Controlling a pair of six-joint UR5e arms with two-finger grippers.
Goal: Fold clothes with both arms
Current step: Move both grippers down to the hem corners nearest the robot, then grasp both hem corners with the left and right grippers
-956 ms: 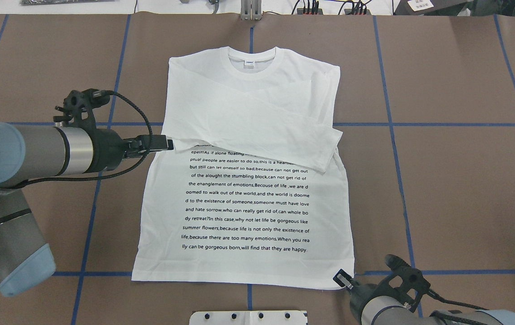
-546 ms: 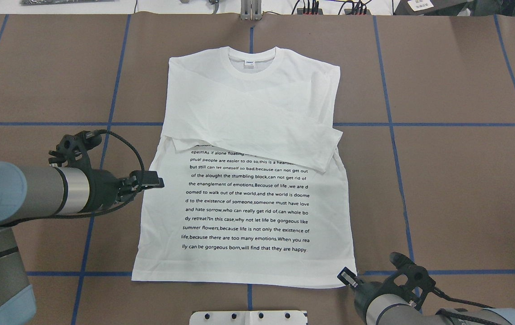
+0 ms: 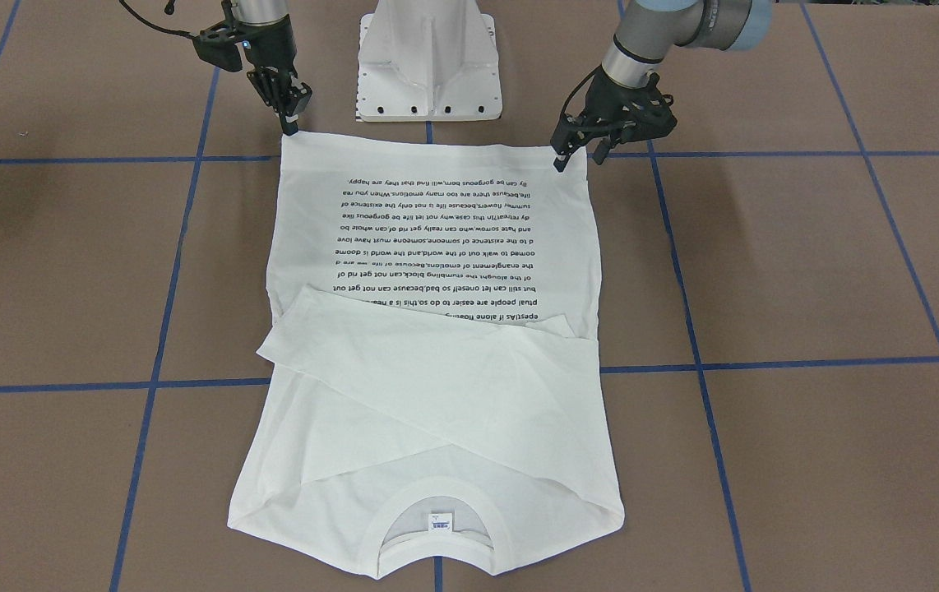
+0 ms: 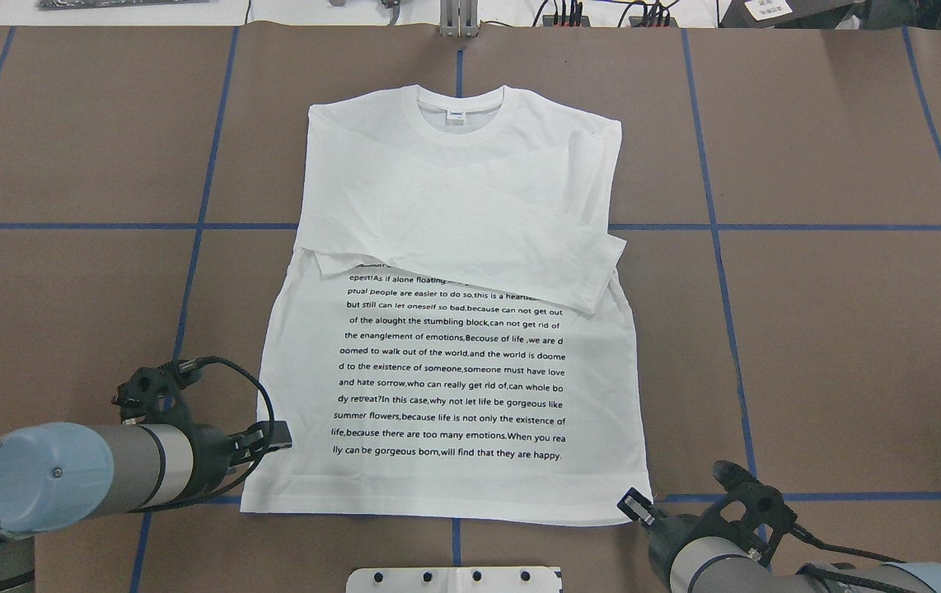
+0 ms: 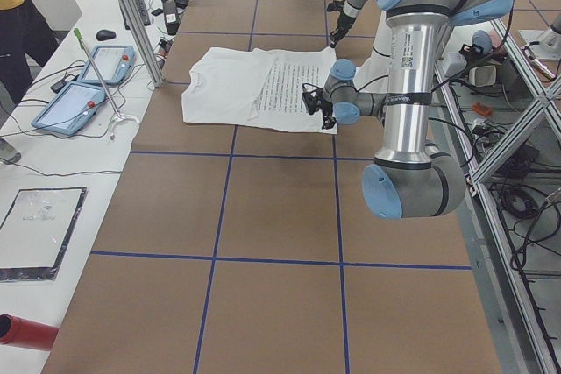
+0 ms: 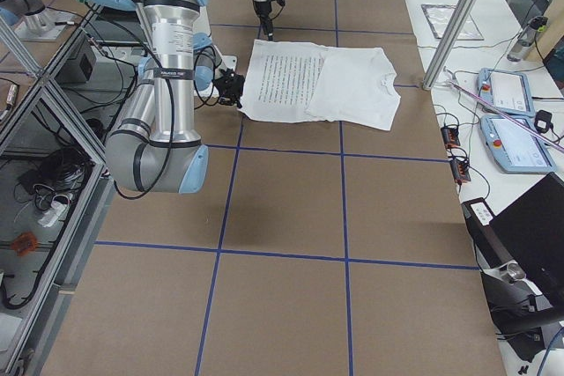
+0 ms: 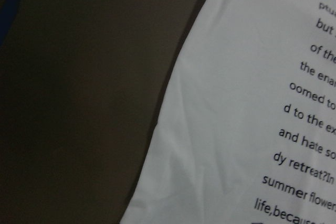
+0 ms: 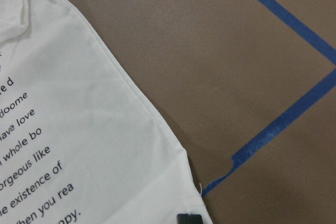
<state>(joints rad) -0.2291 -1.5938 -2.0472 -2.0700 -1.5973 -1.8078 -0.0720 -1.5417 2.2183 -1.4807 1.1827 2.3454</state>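
The white long-sleeved T-shirt (image 4: 454, 371) lies flat in the middle of the desk (image 4: 833, 346), print side up. Its ribbed collar (image 4: 461, 137) is at the far end from the robot and its hem runs along the near end. Both sleeves (image 4: 479, 222) are folded in and crossed over the chest, covering the top lines of print.

The black text below them reads in part "still can let oneself so bad", "doomed to walk out of the world", "why not let life be gorgeous like summer flowers" and, last, "will find that they are happy." The small neck label (image 4: 456, 115) carries a blue mark too small to read.

The left pincer (image 4: 277, 434) sits at the shirt's left edge just above the hem corner. In the front-facing view its fingers look spread, and whether they touch the cloth cannot be told.

The right pincer (image 4: 631, 504) is at the right hem corner. Its wrist camera shows one black fingertip (image 8: 189, 219) over the cloth at that corner. It is shut, pinching the shirt.

Blue tape lines (image 4: 718, 226) divide the brown desk into squares. A white stand base (image 3: 428, 66) stands just beside the hem, between the arms.
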